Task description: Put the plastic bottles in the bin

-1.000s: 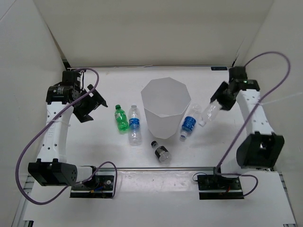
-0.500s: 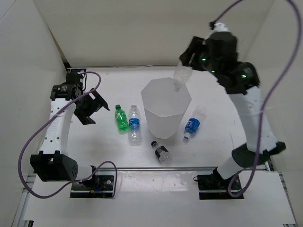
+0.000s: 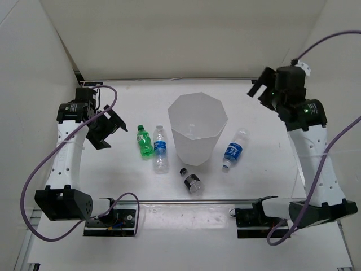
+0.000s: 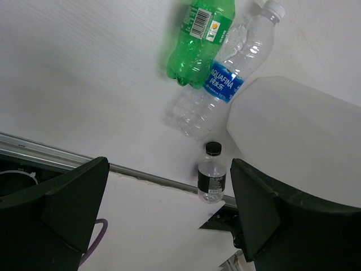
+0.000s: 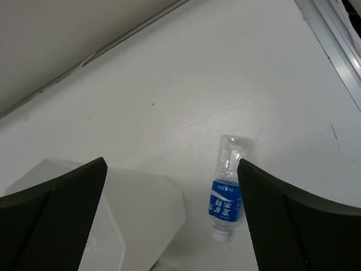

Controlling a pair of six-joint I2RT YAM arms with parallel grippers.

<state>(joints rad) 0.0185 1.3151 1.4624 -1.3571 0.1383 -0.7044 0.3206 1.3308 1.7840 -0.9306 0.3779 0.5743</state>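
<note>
Left tool [image 4: 169, 164] and right tool [image 5: 172, 162] spread wide, apparently touching nothing.

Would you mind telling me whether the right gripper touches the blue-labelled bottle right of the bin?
Apart. The top external view shows the right gripper far from the blue-labelled bottle, with bare table between them.

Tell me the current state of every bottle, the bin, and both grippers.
bin: upright, open at the top.
green bottle: lying on its side, left of the bin.
Aquafina bottle: lying on its side, right beside the green bottle.
blue-label bottle: lying on its side, right of the bin.
short dark-label bottle: capped, apparently lying near the bin's base.
left gripper: open, empty.
right gripper: open, empty.
</note>
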